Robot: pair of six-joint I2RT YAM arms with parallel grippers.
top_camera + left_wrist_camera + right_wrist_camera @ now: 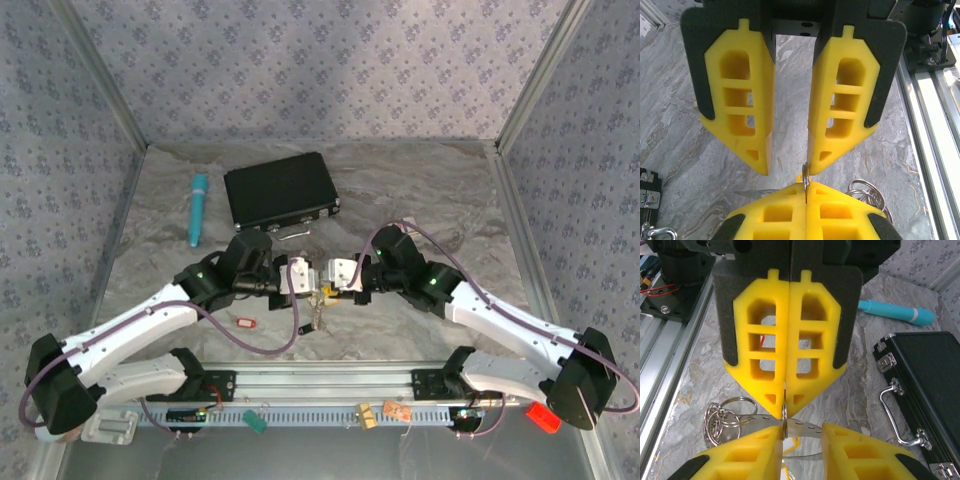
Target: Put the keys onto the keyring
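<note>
Yellow ribbed fingers of the left gripper [806, 189] clench a thin silvery metal keyring loop [805, 176] above the grey marbled table [440, 200], with a cluster of silvery rings [722, 420] just beside it. Right gripper [800, 431] fingers stand released, one tip touching the loop. Red-tagged key [243, 322] lies on the table, apart to the left.

My right gripper [800, 437] sits at the bottom of the frame, its yellow fingers [740, 457] standing apart. From the top centre the left gripper [785, 406] faces me, pressed closed and pinching a thin metal ring [784, 422] edge-on. The ring sits beside the inner edge of my lower-left finger. A bunch of silvery rings [720, 420] lies at lower left. A teal pen [895, 311] is at upper right, with a black case [935, 380] below it.
</note>
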